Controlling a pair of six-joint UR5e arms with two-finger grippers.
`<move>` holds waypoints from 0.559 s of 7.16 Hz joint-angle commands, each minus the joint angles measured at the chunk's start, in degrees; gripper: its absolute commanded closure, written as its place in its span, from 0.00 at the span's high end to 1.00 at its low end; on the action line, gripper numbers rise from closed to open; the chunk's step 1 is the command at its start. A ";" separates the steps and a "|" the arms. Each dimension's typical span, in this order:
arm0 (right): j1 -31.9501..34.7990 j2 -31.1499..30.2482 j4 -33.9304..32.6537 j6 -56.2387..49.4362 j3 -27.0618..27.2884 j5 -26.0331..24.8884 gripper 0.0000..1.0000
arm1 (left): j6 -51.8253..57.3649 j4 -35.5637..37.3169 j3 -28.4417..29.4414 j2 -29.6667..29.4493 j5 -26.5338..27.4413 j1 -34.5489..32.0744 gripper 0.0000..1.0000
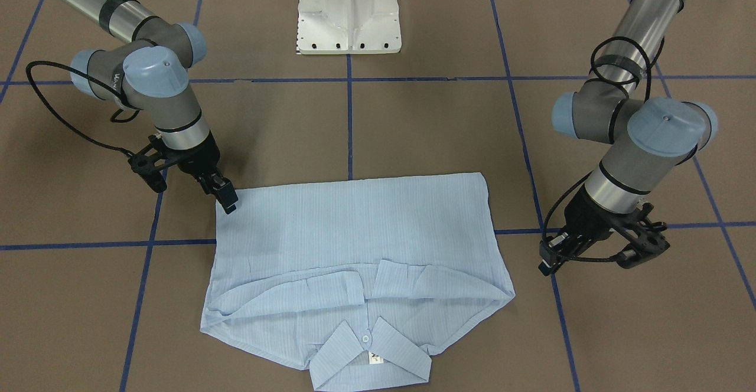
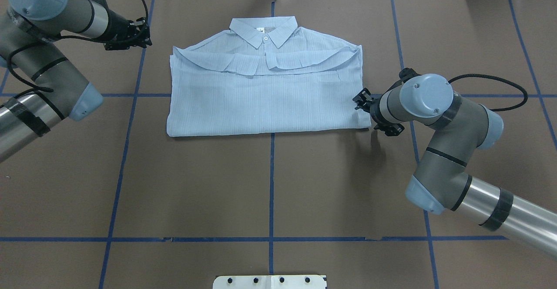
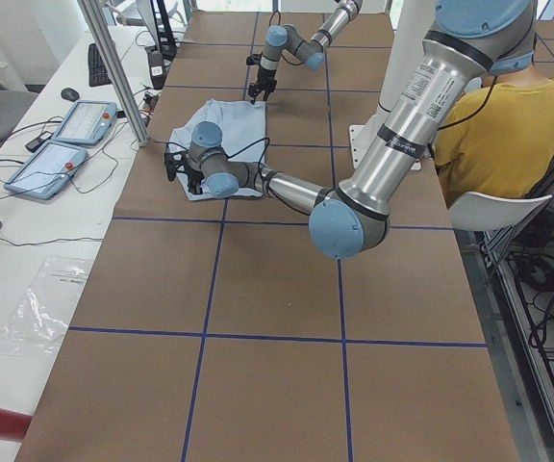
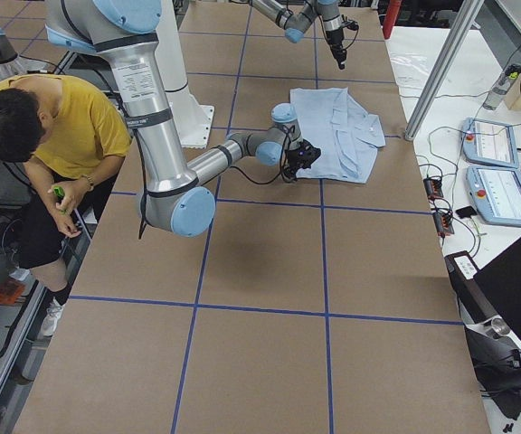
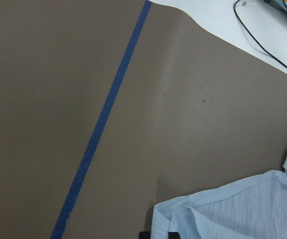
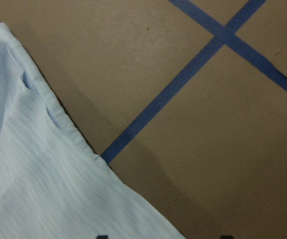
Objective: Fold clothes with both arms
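The light blue striped shirt (image 1: 354, 232) lies flat on the brown table, sleeves folded in, lower half folded up and collar (image 2: 263, 30) at the far side; it also shows in the overhead view (image 2: 261, 102). My right gripper (image 1: 227, 200) is open, with its tips at the shirt's near corner on my right side (image 2: 361, 102). The right wrist view shows that corner (image 6: 34, 174) between widely spaced fingertips. My left gripper (image 1: 549, 256) hovers off the shirt's left shoulder (image 2: 143, 36), apart from the cloth. Its fingertips look close together at the bottom edge of the left wrist view, with the shirt's edge (image 5: 233, 209) beyond.
The white pedestal base (image 1: 348, 14) stands at the robot's side of the table. Blue tape lines (image 2: 272, 184) cross the brown surface. A person in yellow (image 3: 508, 135) sits beside the robot. Tablets (image 3: 65, 140) and cables lie on the white side table.
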 commanded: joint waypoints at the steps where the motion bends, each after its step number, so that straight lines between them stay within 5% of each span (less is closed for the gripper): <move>1: -0.38 -0.51 0.01 1.54 0.30 -0.02 0.76 | 0.00 -0.15 0.00 0.04 0.03 0.00 0.25; 3: -0.47 -0.51 0.01 2.16 0.30 0.07 0.50 | -0.09 -0.33 -0.09 0.04 -0.06 0.00 0.25; 4: -0.55 -0.34 0.01 3.47 0.39 -0.02 0.19 | -0.09 -0.41 -0.09 0.13 -0.06 0.09 0.25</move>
